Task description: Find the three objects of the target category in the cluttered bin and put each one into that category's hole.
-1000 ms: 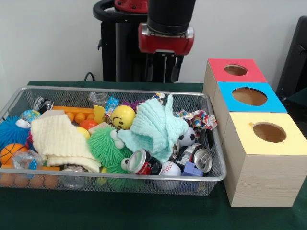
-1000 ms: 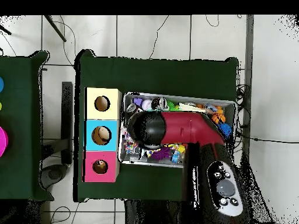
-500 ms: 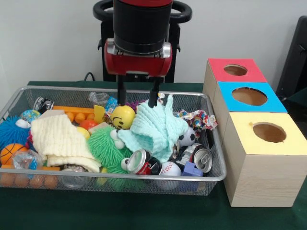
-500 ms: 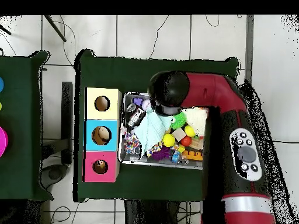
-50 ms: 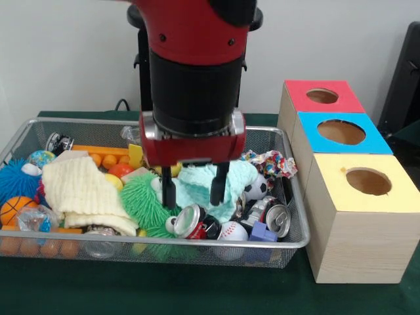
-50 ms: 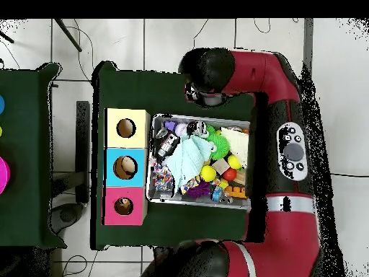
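Since the earlier frame, the gripper (image 5: 192, 190) has moved toward the bin's (image 5: 289, 240) near rim. Its jaws are spread wide, empty, in front of the mint cloth (image 5: 197, 180), with a crushed can (image 5: 190, 222) at 6 o'clock.

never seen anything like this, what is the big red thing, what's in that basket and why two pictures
The big red and black thing is a robot arm. At its end is a gripper, its jaws apart and holding nothing, hanging in front of a mint green cloth.

One picture looks across the table at the robot; the other looks straight down from above.

The wire mesh bin holds clutter: a cream cloth, a green spiky ball, a yellow smiley ball, crushed cans, a small baseball.

Beside it stand three wooden boxes with holes on top: red, blue, yellow. Things get sorted into those.
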`<action>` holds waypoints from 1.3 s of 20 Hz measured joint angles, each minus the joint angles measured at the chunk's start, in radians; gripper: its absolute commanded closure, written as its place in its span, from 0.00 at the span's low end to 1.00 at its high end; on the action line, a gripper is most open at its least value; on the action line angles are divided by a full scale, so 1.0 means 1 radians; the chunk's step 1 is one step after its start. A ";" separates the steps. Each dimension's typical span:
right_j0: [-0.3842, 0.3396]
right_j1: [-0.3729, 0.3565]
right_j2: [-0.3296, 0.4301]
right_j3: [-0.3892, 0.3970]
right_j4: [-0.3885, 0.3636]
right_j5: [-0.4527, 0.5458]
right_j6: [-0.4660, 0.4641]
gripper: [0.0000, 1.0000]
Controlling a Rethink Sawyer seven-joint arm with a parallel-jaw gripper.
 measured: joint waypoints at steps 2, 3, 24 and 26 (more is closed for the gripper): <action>0.010 0.054 0.047 -0.103 -0.056 0.066 -0.041 0.00; 0.014 0.078 0.072 -0.151 -0.085 0.099 -0.061 0.00; -0.120 0.210 0.577 -0.499 -0.553 0.369 -0.316 0.00; -0.146 0.190 0.600 -0.505 -0.565 0.388 -0.316 0.00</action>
